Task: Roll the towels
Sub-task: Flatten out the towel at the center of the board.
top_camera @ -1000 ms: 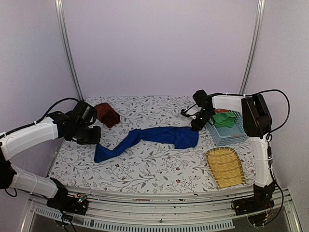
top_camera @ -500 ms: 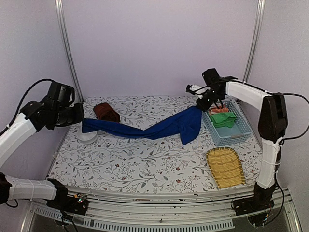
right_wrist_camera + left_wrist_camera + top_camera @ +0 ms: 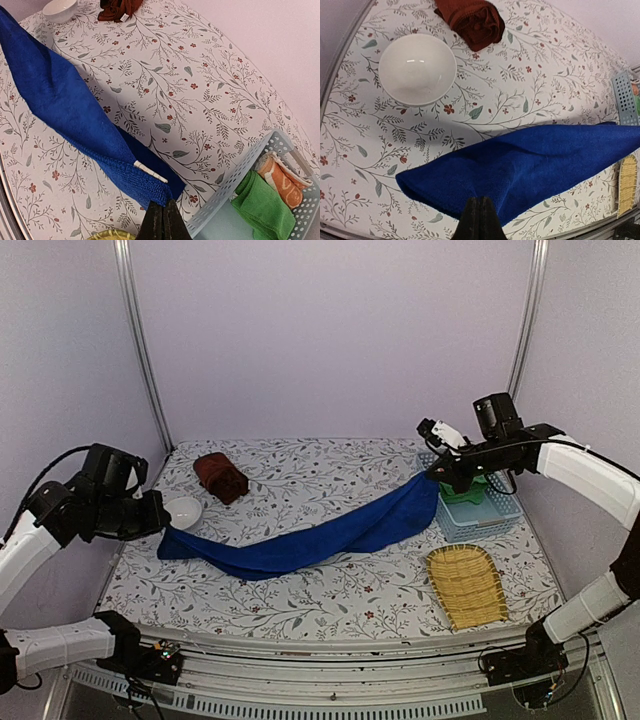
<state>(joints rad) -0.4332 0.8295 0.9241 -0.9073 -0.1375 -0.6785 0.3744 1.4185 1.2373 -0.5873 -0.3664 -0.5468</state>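
Observation:
A blue towel (image 3: 310,538) hangs stretched between my two grippers above the flowered table, sagging in the middle. My left gripper (image 3: 160,525) is shut on its left end; in the left wrist view the towel (image 3: 535,160) spreads out from the closed fingertips (image 3: 479,207). My right gripper (image 3: 437,476) is shut on the right corner, near a white tag, as the right wrist view (image 3: 162,205) shows with the towel (image 3: 65,105) running away to the left. A rolled dark red towel (image 3: 221,476) lies at the back left.
A white bowl (image 3: 183,511) sits by the left gripper. A pale blue basket (image 3: 470,520) at the right holds a green towel (image 3: 468,490) and an orange one (image 3: 282,180). A yellow woven tray (image 3: 466,585) lies at the front right.
Both grippers lifted the blue towel off the table and drew it out. Since half a second ago both have moved toward the near side, the right one also rightward over the basket.

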